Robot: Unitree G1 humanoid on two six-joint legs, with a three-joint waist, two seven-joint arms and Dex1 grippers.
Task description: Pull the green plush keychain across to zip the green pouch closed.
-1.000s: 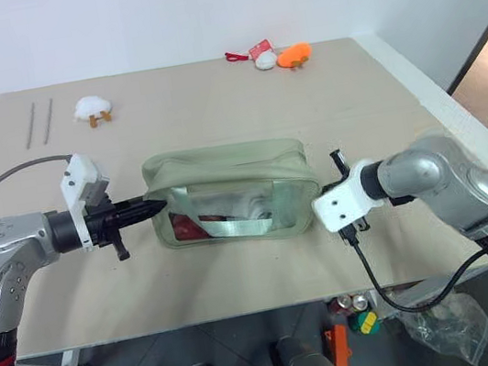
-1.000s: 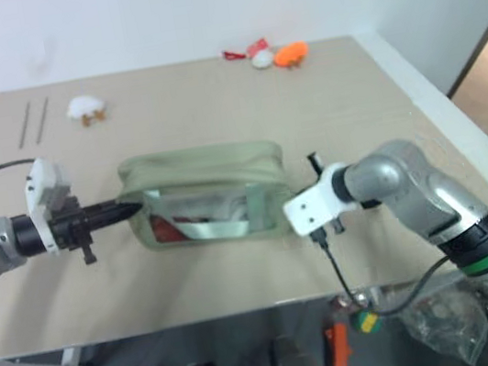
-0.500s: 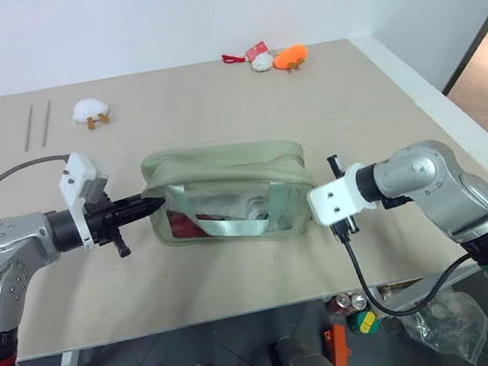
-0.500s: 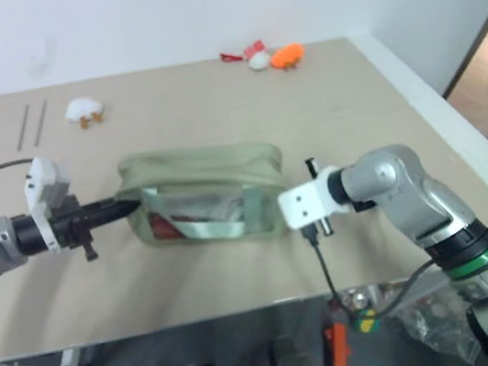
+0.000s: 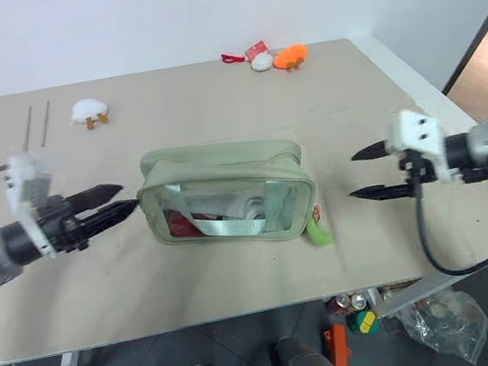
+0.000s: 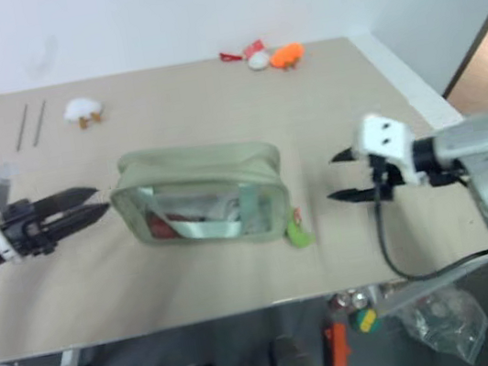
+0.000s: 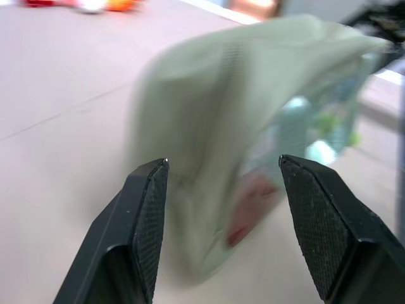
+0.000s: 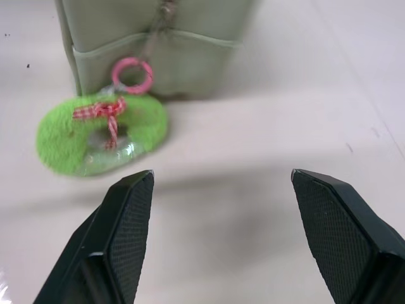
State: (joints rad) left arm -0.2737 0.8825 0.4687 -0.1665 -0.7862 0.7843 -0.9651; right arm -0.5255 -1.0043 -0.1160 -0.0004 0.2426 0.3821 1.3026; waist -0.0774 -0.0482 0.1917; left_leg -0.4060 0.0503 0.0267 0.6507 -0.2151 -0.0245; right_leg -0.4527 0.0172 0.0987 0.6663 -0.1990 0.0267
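Observation:
The green pouch (image 5: 227, 193) lies in the middle of the table, its clear front panel showing red items inside. The green plush keychain (image 5: 318, 228) lies on the table at the pouch's right end. In the right wrist view the keychain (image 8: 101, 134) hangs by a pink ring (image 8: 131, 74) from that end. My left gripper (image 5: 123, 195) is open, just left of the pouch and apart from it. My right gripper (image 5: 353, 176) is open too, a short way right of the keychain, holding nothing. In the left wrist view the pouch (image 7: 253, 107) sits beyond the spread fingers (image 7: 149, 209).
At the back of the table lie a white plush toy (image 5: 90, 110), an orange plush toy (image 5: 292, 55) beside a red-and-white item (image 5: 253, 52), and two thin rods (image 5: 38, 123). The table's front edge runs well below the pouch; its right edge is near my right arm.
Both grippers have opened and drawn away from the pouch's ends, the left one leftward, the right one rightward and up. The green keychain now lies free on the table.

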